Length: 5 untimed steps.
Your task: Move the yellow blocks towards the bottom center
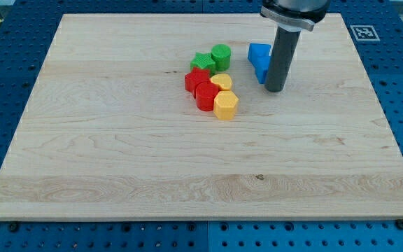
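Note:
Two yellow blocks sit in a cluster near the board's upper middle: a yellow hexagonal block (226, 106) at the cluster's lower right, and a smaller yellow heart-like block (221, 82) just above it. My tip (274, 89) rests on the board to the right of the cluster, about 50 pixels right of the yellow hexagon and slightly above it, touching neither yellow block. The rod stands right next to a blue block (259, 60); whether they touch I cannot tell.
A red star block (196, 78) and a red round block (206, 96) adjoin the yellow blocks on the left. A green star block (201, 61) and a green cylinder (220, 56) lie above. The wooden board (117, 161) lies on a blue perforated table.

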### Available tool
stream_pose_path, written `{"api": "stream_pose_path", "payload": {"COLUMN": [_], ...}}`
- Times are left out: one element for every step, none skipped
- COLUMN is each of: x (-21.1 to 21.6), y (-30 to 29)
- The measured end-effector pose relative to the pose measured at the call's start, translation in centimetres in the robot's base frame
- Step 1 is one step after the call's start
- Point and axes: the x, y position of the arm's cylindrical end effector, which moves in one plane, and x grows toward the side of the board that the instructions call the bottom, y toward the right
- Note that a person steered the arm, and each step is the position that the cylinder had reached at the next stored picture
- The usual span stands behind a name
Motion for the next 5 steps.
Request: {"api": "stream_pose_path", "payload": {"x": [-1.0, -2.5, -2.4, -2.4, -2.5], "y": [0.0, 0.0, -1.0, -2.6, -3.0]}}
